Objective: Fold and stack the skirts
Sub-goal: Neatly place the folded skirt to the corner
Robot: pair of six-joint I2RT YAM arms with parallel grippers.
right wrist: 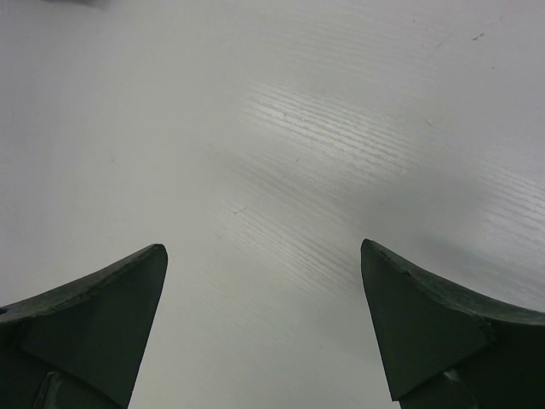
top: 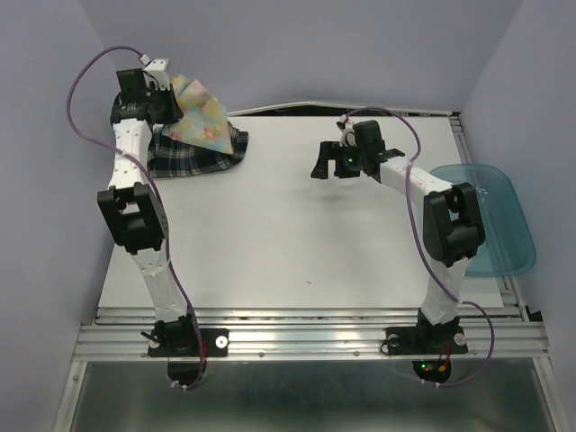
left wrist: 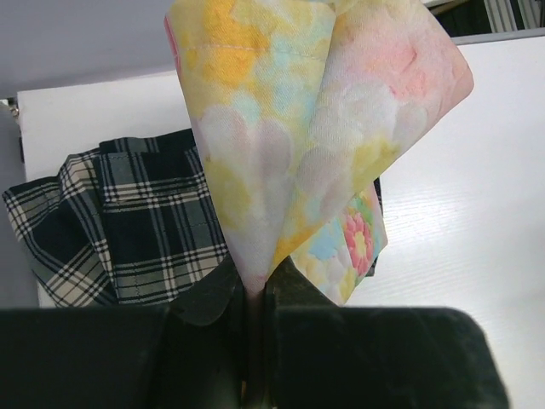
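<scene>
Left pincer (left wrist: 255, 294): clamped on a fold of the pastel floral skirt (left wrist: 281, 153).
Plaid skirt (left wrist: 128, 221): on the counter (left wrist: 477, 213), beneath the pastel one.
Right pincer (right wrist: 262, 247): wide, holding nothing, well apart.

White table (top: 297, 225), flat and bare across its middle. At the table's right edge sits a translucent teal bin (top: 504, 211), hanging partly past that edge. Metal rails (top: 306, 335) run along the table's near edge. Lavender walls (top: 297, 45) close in behind the table and on both its sides.
</scene>
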